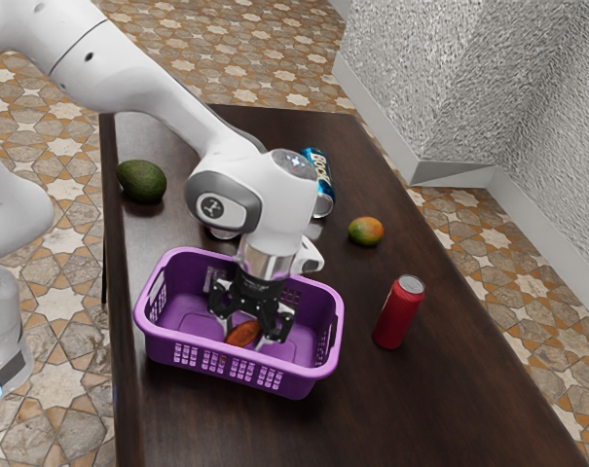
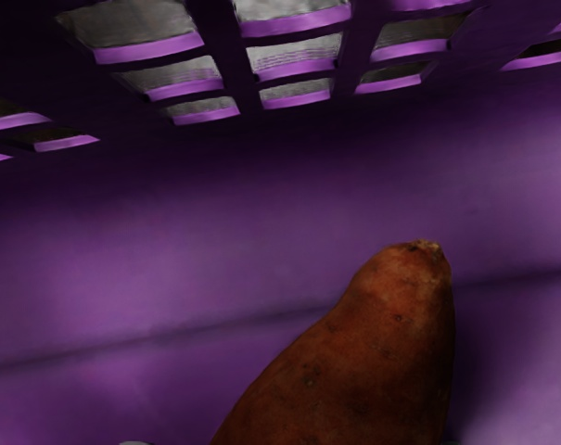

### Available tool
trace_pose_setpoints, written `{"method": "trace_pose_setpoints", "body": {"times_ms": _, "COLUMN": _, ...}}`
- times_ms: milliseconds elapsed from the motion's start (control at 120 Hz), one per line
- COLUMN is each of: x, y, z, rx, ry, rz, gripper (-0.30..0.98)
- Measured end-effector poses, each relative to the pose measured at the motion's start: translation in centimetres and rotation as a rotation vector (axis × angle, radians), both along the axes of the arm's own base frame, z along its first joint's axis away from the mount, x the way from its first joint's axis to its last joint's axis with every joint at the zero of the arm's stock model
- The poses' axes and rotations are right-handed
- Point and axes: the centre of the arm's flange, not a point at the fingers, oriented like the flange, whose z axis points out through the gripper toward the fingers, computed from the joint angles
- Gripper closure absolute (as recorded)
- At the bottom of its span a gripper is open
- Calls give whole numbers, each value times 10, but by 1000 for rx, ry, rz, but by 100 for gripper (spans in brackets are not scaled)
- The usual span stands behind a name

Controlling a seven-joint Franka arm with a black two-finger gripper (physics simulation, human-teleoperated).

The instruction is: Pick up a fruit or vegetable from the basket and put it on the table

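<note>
Sweet potato (image 1: 242, 334): inside the basket (image 1: 304, 384), the piece to lift out.
Gripper (image 1: 243, 341): jaws open astride it, presumably ready to squeeze.
Basket: upright, walls penning it in.
Table (image 1: 450, 418): under the basket, its likely destination.

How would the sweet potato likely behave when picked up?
The sweet potato looks solid, so it should stay stiff. Its plump body suggests it may feel fairly heavy for its size. Rounded sides and a tapering end could let it twist in a loose grip.
</note>
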Motion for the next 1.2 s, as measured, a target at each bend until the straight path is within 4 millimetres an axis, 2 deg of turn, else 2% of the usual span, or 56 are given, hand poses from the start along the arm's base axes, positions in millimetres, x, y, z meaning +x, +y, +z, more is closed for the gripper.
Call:
{"method": "trace_pose_setpoints", "body": {"times_ms": 50, "x": 1, "y": 1, "z": 1, "rx": -2, "ry": -1, "rz": 1, "gripper": 37}}
{"method": "trace_pose_setpoints", "body": {"times_ms": 158, "x": 2, "y": 2, "z": 3, "rx": -7, "ry": -4, "rz": 2, "gripper": 49}}
{"method": "trace_pose_setpoints", "body": {"times_ms": 400, "x": 5, "y": 3, "z": 15, "rx": -21, "ry": -28, "rz": -3, "gripper": 52}}
{"method": "trace_pose_setpoints", "body": {"times_ms": 733, "x": 22, "y": 6, "z": 68, "rx": -23, "ry": -116, "rz": -25, "gripper": 52}}
{"method": "trace_pose_setpoints", "body": {"times_ms": 833, "x": 33, "y": 11, "z": 104, "rx": -14, "ry": -168, "rz": -29, "gripper": 53}}
{"method": "trace_pose_setpoints", "body": {"times_ms": 900, "x": 45, "y": 27, "z": 128, "rx": -5, "ry": -191, "rz": -12, "gripper": 53}}
{"method": "trace_pose_setpoints", "body": {"times_ms": 1017, "x": 67, "y": 98, "z": 150, "rx": 25, "ry": -192, "rz": 71, "gripper": 53}}
{"method": "trace_pose_setpoints", "body": {"times_ms": 1083, "x": 73, "y": 136, "z": 150, "rx": 50, "ry": -174, "rz": 107, "gripper": 53}}
{"method": "trace_pose_setpoints", "body": {"times_ms": 1200, "x": 77, "y": 152, "z": 134, "rx": 77, "ry": -121, "rz": 85, "gripper": 54}}
